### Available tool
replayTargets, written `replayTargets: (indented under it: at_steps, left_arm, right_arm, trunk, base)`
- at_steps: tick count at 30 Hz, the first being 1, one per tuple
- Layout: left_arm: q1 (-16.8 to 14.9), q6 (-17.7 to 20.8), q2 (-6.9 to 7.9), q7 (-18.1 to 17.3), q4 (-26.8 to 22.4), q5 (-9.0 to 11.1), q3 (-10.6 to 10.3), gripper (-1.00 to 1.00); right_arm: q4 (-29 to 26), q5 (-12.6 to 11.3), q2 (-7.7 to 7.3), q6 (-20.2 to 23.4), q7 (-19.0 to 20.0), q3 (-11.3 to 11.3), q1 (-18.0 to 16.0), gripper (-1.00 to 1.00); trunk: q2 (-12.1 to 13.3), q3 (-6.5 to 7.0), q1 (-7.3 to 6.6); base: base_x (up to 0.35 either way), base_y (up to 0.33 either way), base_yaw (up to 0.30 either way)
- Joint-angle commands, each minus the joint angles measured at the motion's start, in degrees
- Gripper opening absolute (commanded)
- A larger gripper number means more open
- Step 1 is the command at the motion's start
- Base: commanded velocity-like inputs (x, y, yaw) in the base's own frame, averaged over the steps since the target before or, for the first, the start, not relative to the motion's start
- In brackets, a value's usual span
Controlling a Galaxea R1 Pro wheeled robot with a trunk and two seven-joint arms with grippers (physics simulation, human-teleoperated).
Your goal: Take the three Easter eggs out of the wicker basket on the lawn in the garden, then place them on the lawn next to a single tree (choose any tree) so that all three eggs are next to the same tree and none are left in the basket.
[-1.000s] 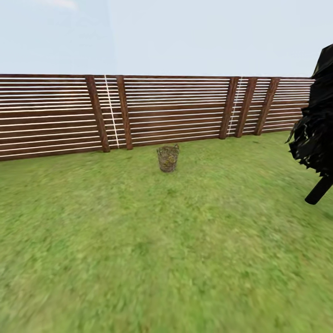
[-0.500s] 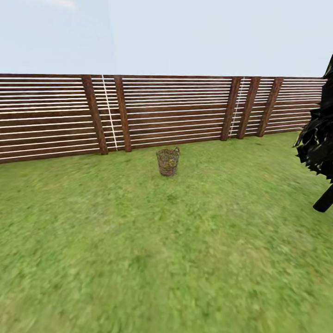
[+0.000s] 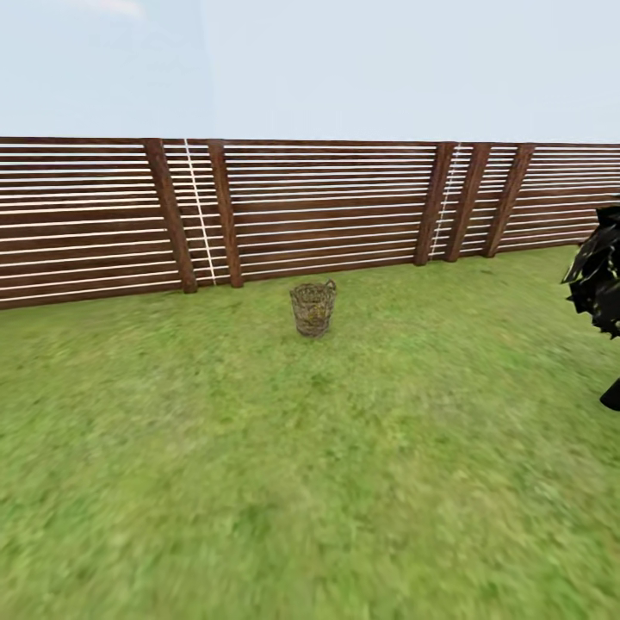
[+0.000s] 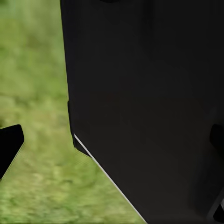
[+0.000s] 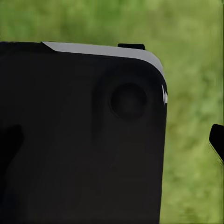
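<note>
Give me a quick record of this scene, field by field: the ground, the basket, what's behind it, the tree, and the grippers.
ground: wide mottled green lawn
basket: small round grey-brown wicker basket, upright on the lawn, yellowish contents too small to identify
backdrop: brown horizontal-slat wooden fence behind the basket
tree: dark angular leaf clusters at the head view's right edge
grippers: open or shut cannot be told; dark robot body blocks both wrist views

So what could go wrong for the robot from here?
The wicker basket stands far off on the lawn, so the robot might stop short or bump it over. The dark tree at the right edge could snag an arm. Eggs inside are hard to make out, so grabbing may miss.
</note>
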Motion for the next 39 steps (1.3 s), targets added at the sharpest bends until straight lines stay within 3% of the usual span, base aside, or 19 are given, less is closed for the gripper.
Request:
replayTargets:
  at_steps: [1, 39]
  left_arm:
    - [0.0, 0.0, 0.01, -0.1, -0.1, 0.0, 0.0, 1.0]
    - [0.0, 0.0, 0.01, -0.1, -0.1, 0.0, 0.0, 1.0]
  right_arm:
    - [0.1, 0.0, 0.01, -0.2, 0.0, 0.0, 0.0, 1.0]
    - [0.0, 0.0, -0.11, -0.2, 0.0, 0.1, 0.0, 1.0]
  trunk:
    - [0.0, -0.04, 0.04]
    - [0.0, -0.04, 0.04]
  base:
    - [0.341, 0.0, 0.0]
    - [0.341, 0.0, -0.041]
